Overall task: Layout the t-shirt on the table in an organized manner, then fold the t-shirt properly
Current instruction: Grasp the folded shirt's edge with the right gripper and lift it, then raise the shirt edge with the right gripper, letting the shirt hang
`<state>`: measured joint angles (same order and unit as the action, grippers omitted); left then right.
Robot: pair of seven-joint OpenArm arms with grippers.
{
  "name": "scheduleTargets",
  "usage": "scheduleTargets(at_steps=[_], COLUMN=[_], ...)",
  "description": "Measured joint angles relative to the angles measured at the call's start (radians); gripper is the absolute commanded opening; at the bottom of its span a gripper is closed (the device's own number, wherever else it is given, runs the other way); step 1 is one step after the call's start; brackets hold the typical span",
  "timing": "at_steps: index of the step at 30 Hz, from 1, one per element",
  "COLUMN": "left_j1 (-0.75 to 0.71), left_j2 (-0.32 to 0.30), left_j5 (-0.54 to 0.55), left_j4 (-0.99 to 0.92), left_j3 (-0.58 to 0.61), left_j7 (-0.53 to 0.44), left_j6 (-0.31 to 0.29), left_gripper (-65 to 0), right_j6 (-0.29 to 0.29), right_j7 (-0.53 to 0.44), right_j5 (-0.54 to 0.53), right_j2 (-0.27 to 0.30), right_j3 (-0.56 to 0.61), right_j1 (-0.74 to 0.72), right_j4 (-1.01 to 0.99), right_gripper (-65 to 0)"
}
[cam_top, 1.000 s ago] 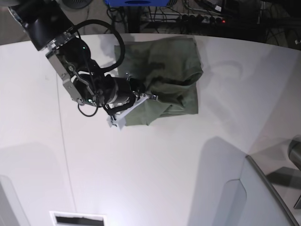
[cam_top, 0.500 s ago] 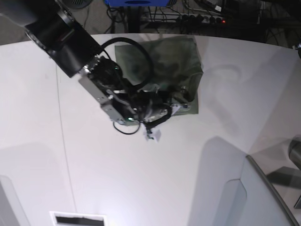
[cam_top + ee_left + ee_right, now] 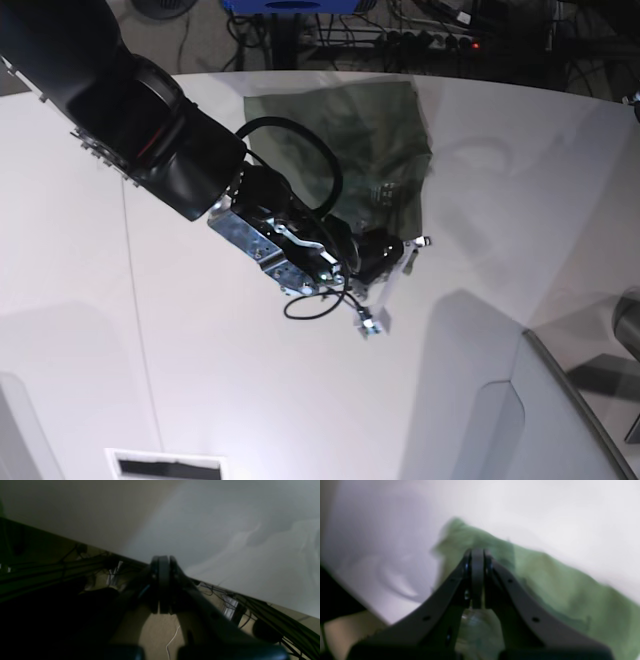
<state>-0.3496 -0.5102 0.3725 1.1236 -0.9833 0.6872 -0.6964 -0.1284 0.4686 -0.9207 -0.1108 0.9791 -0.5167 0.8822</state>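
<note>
The t-shirt (image 3: 385, 150) is lying bunched near the far edge of the bench (image 3: 500, 250). The right gripper (image 3: 477, 555) is hovering over the cloth with jaws clenched and nothing visibly held. The left gripper (image 3: 161, 563) is off the bench, jaws clenched, empty. The fabric is probably handling light, limp and non-slippery; pinching a hem corner or shoulder seam is advisable.
</note>
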Motion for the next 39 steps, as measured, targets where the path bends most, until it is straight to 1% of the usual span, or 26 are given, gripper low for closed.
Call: scheduleTargets(at_steps=[2, 3, 4, 5, 6, 8, 10, 12, 13, 14, 15, 16, 17, 18, 20, 21, 22, 23, 25, 28, 32, 39], left_j1=[0.0, 0.0, 0.002, 0.003, 0.003, 0.0, 0.0, 0.0, 0.001, 0.001, 0.002, 0.003, 0.006, 0.015, 0.035, 0.045, 0.049, 0.051, 0.047, 0.045, 0.044, 0.045], left_j2=[-0.003, -0.002, -0.001, 0.0, 0.001, 0.002, 0.0, -0.002, -0.001, 0.0, 0.001, 0.002, 0.003, 0.003, 0.002, 0.002, 0.001, 0.0, 0.0, 0.003, 0.0, 0.001], left_j5=[-0.003, -0.001, 0.001, 0.001, 0.001, 0.001, -0.003, -0.002, -0.002, 0.002, 0.002, 0.001, 0.001, -0.003, -0.002, 0.0, 0.002, 0.002, 0.001, -0.002, -0.002, -0.002], left_j4=[0.0, 0.0, 0.0, 0.0, 0.0, 0.0, 0.0, 0.0, 0.0, 0.0, 0.0, 0.0, 0.0, 0.0, 0.0, 0.0, 0.0, 0.0, 0.0, 0.0, 0.0, 0.0], left_j3=[0.04, 0.054, 0.065, 0.07, 0.069, 0.067, 0.064, 0.063, 0.063, 0.063, 0.066, 0.069, 0.069, 0.069, 0.068, 0.07, 0.071, 0.071, 0.07, 0.071, 0.071, 0.071], left_j7=[0.002, 0.001, 0.001, 0.0, 0.0, -0.002, -0.003, -0.004, -0.005, -0.008, -0.007, -0.007, -0.006, -0.002, 0.001, 0.0, -0.004, -0.007, -0.006, 0.004, 0.0, 0.001], left_j6=[0.0, 0.0, 0.0, 0.0, 0.0, 0.0, 0.0, 0.0, 0.0, 0.0, 0.0, 0.0, 0.0, 0.0, 0.0, 0.0, 0.0, 0.0, 0.0, 0.0, 0.0, 0.0], left_gripper=[-65.0, -65.0, -65.0, -65.0, -65.0, -65.0, -65.0, -65.0, -65.0, -65.0, -65.0, -65.0, -65.0, -65.0, -65.0, -65.0, -65.0, -65.0, -65.0, -65.0, -65.0, -65.0], right_j6=[0.123, 0.174, 0.2, 0.204, 0.175, 0.093, -0.034, -0.143, -0.201, -0.273, -0.322, -0.349, -0.375, -0.397, -0.422, -0.442, -0.451, -0.463, -0.463, -0.452, -0.459, -0.455], right_j7=[-0.042, -0.05, -0.03, 0.003, 0.048, 0.166, 0.268, 0.304, 0.329, 0.358, 0.389, 0.414, 0.428, 0.436, 0.46, 0.474, 0.474, 0.47, 0.465, 0.415, 0.37, 0.317], right_j5=[0.002, 0.003, 0.002, 0.002, 0.001, 0.006, 0.005, 0.007, 0.027, 0.082, 0.148, 0.181, 0.203, 0.239, 0.253, 0.267, 0.294, 0.325, 0.35, 0.358, 0.372, 0.371], right_j2=[-0.002, -0.003, -0.003, -0.003, -0.002, 0.015, 0.065, 0.119, 0.137, 0.144, 0.143, 0.135, 0.119, 0.097, 0.064, 0.057, 0.052, 0.05, 0.04, 0.01, 0.008, -0.005], right_j3=[0.003, 0.003, 0.007, 0.008, 0.009, 0.009, 0.01, 0.006, 0.01, 0.041, 0.094, 0.147, 0.192, 0.227, 0.256, 0.264, 0.277, 0.29, 0.314, 0.316, 0.317, 0.317], right_j1=[0.011, 0.018, 0.025, 0.03, 0.031, 0.028, 0.032, 0.065, 0.084, 0.102, 0.112, 0.123, 0.134, 0.146, 0.177, 0.189, 0.196, 0.2, 0.202, 0.204, 0.201, 0.199], right_j4=[0.001, 0.003, 0.016, 0.036, 0.062, 0.137, 0.266, 0.401, 0.446, 0.478, 0.494, 0.501, 0.504, 0.506, 0.518, 0.519, 0.518, 0.516, 0.503, 0.453, 0.387, 0.349], right_gripper=[-64.1, -64.1, -64.1, -64.1, -64.2, -64.4, -64.1, -63.9, -62.6, -59.4, -54.6, -48.0, -42.3, -35.3, -21.6, -17.4, -16.1, -16.2, -17.0, -18.2, -20.3, -20.1])
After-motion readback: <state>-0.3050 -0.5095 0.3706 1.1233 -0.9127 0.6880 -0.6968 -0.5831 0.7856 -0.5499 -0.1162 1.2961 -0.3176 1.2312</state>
